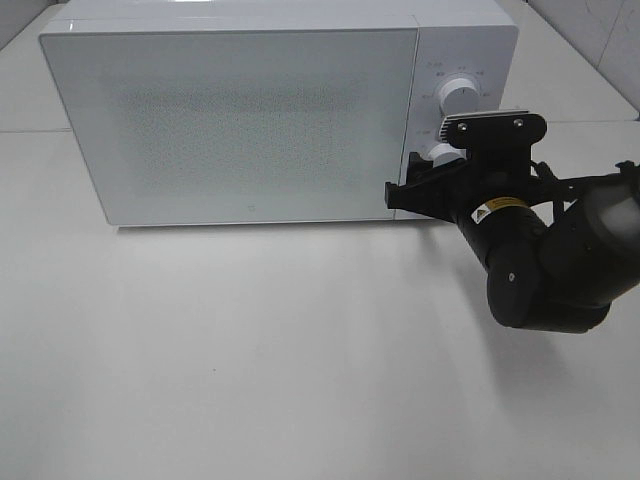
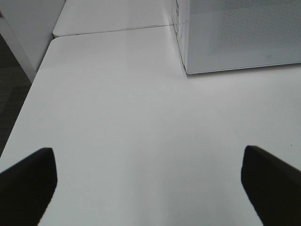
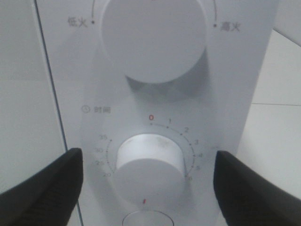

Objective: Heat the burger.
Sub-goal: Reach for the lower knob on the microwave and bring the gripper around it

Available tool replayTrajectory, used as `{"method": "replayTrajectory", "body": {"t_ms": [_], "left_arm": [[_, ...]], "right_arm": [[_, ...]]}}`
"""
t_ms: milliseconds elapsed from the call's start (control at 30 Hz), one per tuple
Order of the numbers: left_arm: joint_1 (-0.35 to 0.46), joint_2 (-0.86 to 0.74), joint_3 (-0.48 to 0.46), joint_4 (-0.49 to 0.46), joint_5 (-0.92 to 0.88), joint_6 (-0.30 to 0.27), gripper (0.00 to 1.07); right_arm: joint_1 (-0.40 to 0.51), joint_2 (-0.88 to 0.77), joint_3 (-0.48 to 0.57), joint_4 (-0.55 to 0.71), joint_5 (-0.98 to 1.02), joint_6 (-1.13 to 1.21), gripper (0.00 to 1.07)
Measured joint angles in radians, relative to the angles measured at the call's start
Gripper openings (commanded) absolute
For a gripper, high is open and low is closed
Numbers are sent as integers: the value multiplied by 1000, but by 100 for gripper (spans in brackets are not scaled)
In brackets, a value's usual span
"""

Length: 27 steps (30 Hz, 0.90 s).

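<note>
My right end effector [image 3: 148,159] is standing released, its fingers [image 3: 47,186] flanking the timer knob [image 3: 149,162] on the microwave [image 1: 462,45], apart from it. My left end effector [image 2: 148,154] is hovering released over the table [image 2: 141,94]. The door [image 1: 230,110] is sitting shut; I cannot tell where the burger is.

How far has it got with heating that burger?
So far: the microwave door is shut and no burger shows outside; whether it is inside, I cannot tell. In hand: the right gripper stands open on either side of the timer knob, not touching it. Left: turning that knob. The left gripper hovers open over the table.
</note>
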Motion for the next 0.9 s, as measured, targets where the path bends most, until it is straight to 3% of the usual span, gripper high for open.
{"method": "replayTrajectory", "body": {"t_ms": [500,733,800,867,900], "left_arm": [[0,0,0,0,0,0,101],[0,0,0,0,0,0,101],[0,0,0,0,0,0,101],[0,0,0,0,0,0,101],[0,0,0,0,0,0,101]], "right_arm": [[0,22,-20,0,2,0,74],[0,22,-20,0,1,7,56],[0,22,-20,0,1,11,45],[0,22,-20,5,1,16,41],[0,22,-20,5,1,17,33]]}}
